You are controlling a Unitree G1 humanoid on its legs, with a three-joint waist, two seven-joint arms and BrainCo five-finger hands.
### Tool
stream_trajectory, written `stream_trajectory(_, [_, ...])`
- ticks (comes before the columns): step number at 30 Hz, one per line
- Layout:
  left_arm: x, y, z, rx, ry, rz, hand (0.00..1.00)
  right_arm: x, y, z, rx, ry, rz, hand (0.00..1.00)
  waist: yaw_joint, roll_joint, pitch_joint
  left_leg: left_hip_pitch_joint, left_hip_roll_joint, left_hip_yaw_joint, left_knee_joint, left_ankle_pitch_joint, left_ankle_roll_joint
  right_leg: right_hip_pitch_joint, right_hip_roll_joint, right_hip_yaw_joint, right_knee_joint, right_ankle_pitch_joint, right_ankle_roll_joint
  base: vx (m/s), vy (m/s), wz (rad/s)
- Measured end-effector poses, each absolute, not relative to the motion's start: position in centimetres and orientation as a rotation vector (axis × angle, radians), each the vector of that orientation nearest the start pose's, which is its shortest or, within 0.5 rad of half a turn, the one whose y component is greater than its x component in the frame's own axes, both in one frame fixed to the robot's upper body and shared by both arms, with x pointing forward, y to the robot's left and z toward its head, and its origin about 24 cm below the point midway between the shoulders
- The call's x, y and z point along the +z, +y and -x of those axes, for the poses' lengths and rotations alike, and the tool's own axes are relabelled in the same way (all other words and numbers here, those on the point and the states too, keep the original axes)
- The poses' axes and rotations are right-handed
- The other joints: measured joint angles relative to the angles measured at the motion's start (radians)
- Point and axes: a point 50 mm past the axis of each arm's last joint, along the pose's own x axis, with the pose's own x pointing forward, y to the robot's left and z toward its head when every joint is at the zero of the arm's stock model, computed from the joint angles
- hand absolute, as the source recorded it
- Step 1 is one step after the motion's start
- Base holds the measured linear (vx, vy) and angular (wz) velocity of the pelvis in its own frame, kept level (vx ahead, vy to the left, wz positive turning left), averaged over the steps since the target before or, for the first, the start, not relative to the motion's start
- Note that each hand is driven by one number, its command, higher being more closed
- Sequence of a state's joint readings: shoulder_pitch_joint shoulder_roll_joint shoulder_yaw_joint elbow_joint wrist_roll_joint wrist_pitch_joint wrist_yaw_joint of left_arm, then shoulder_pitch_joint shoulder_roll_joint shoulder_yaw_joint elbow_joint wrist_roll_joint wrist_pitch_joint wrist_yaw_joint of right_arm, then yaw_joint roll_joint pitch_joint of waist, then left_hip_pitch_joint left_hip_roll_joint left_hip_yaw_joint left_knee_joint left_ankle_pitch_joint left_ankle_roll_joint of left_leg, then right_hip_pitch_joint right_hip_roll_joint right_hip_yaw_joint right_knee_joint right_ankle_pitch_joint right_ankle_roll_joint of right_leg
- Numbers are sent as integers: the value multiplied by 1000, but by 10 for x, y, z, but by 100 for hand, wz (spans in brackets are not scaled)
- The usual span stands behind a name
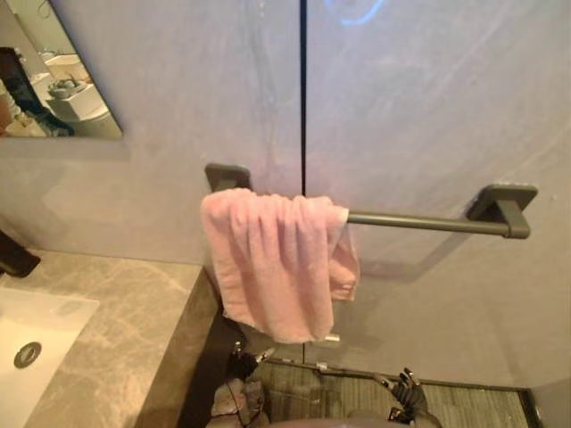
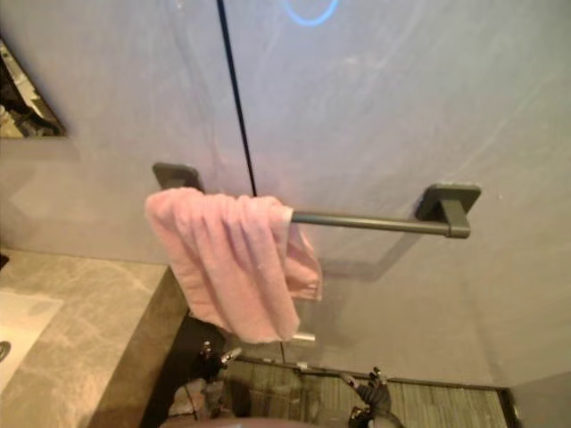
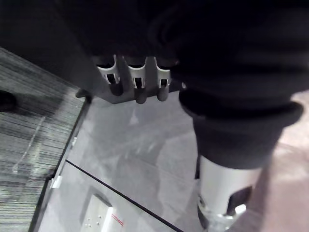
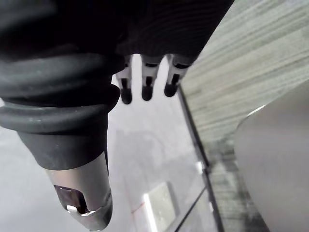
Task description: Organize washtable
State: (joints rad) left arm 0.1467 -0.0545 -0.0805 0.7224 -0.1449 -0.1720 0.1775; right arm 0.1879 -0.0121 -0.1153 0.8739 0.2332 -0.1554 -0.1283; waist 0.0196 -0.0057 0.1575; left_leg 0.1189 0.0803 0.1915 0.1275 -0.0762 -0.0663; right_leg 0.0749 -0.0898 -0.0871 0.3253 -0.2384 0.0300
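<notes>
One pink towel (image 1: 272, 263) is draped over the towel bar (image 1: 419, 223), bunched at the bar's left bracket. Left hand (image 1: 239, 361) and right hand (image 1: 409, 388) are held well below the bar, fingers straight, nothing gripped. Marble counter (image 1: 116, 330) is seen below-left of the bar.

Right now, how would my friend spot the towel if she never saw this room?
Look at the grey wall beside the marble counter. A dark bar runs across it, and the towel hangs bunched over the bar's left end. It is the one soft pink thing among grey and dark surfaces.
</notes>
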Motion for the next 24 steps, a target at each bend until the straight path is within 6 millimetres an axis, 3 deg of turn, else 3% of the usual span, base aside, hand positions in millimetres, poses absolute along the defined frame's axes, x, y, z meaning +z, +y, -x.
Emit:
stream_trajectory(5, [-91,126,-154,148,539,139,0,-146,-187,-94,-387,887,-143,0,18,2,-11,3,2,-29,-49,37,-4,11,5,-33,-13,3,-6,-41,-50,18])
stream_trajectory(16, [-57,138,-154,200,380,172,0,-144,-182,-92,-312,887,-89,0,51,-6,-17,-3,2,-70,-42,48,-7,29,3,-74,-16,3,-7,-55,-20,11])
stream_trajectory(24, [-53,158,-143,317,368,230,0,-144,-182,-89,-298,887,-78,0,52,2,-41,-21,-1,-93,-22,47,-7,28,1,-88,-12,-6,2,-24,-4,6])
